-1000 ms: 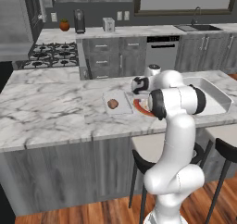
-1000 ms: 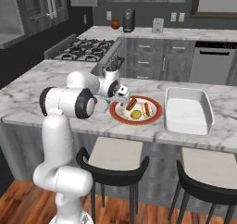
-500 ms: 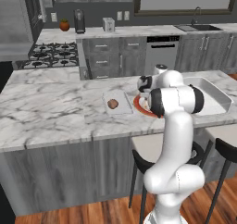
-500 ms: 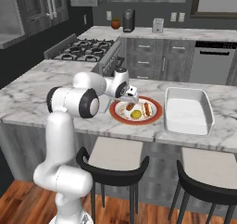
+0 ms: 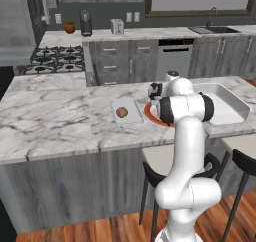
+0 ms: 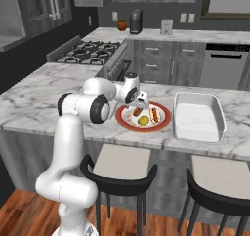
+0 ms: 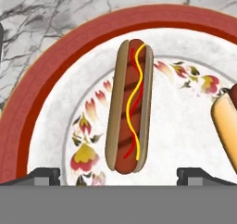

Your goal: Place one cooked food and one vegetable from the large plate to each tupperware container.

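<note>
Small tray: the flat pale-grey container (image 5: 127, 111) lay on the marble desk (image 5: 55, 121) at the left of the group, with a round brown food item (image 5: 121, 112) resting on it.
Large plate: the red-rimmed plate (image 6: 163, 119) sat just right of the small tray, between the two containers, carrying a hot dog (image 6: 155, 115), a yellow item (image 6: 143, 120) and another sausage (image 6: 137, 113).
Gripper: the gripper (image 6: 140, 102) hovered over the plate's left part, released, jaws spread wide and grasping nothing.
Hand view: a hot dog (image 7: 130, 105) with a yellow mustard squiggle lay between the two finger tips on the plate's (image 7: 55, 56) flowered white centre; another bun edged in at right.
Deep container: the larger white container (image 6: 197, 115) stood at the right, near the plate.
</note>
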{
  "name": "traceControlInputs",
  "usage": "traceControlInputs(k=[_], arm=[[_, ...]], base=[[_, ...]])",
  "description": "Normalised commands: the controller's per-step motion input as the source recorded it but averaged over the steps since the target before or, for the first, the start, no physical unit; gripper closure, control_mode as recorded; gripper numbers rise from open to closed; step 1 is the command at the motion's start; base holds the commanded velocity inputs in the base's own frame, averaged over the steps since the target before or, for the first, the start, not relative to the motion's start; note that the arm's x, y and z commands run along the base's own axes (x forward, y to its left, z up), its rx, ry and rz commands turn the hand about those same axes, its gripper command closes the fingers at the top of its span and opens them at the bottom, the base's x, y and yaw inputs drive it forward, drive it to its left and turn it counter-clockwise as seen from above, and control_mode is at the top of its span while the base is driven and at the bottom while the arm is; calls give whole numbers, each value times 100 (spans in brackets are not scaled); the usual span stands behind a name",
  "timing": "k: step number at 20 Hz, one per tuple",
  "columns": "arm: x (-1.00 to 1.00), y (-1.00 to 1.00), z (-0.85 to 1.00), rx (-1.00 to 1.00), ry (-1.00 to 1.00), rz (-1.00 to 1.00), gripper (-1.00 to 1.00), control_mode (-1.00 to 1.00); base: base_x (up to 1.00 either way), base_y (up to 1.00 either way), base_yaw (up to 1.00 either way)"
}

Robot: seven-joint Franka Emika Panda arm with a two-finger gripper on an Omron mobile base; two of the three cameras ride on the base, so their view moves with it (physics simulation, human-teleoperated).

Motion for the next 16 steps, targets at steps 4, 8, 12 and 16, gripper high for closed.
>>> traceControlInputs(k=[4, 8, 12, 16], arm=[[34, 0, -25, 0, 0, 0, -100, -100], [10, -25, -18, 0, -1, 0, -100, -100], [8, -9, -33, 0, -3, 0, -100, -100], [3, 9, -69, -2, -11, 0, -100, -100]], base=[[0, 0, 0], [0, 0, 0], [0, 0, 0], [0, 0, 0]])
